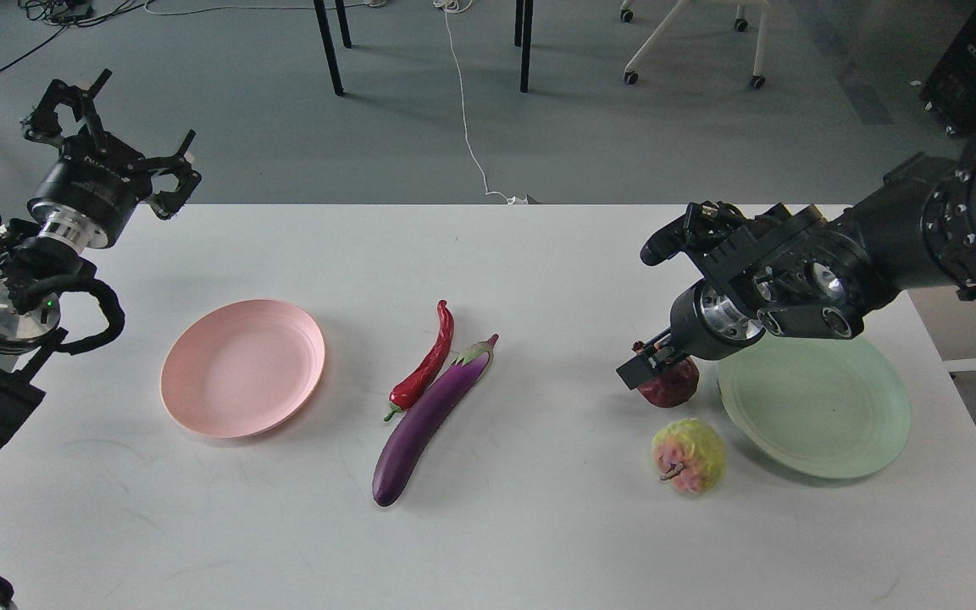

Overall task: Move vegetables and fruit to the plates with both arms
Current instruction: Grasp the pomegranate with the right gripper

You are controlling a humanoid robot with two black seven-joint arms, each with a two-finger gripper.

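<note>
A red chili pepper (427, 364) and a purple eggplant (429, 419) lie side by side at the table's middle. A pale pink plate (242, 367) lies to their left. A dark red pomegranate (674, 385) and a bumpy yellow-green and pink fruit (690, 456) lie left of the pale green plate (814, 407). My right gripper (647, 364) hangs low, right at the pomegranate's upper left and partly covering it; its fingers cannot be told apart. My left gripper (111, 127) is open and empty, held high beyond the table's far left corner.
The white table (539, 542) ends close behind my left gripper and just right of the green plate. Chair and table legs (526, 47) and a white cable (467, 110) are on the floor beyond the table.
</note>
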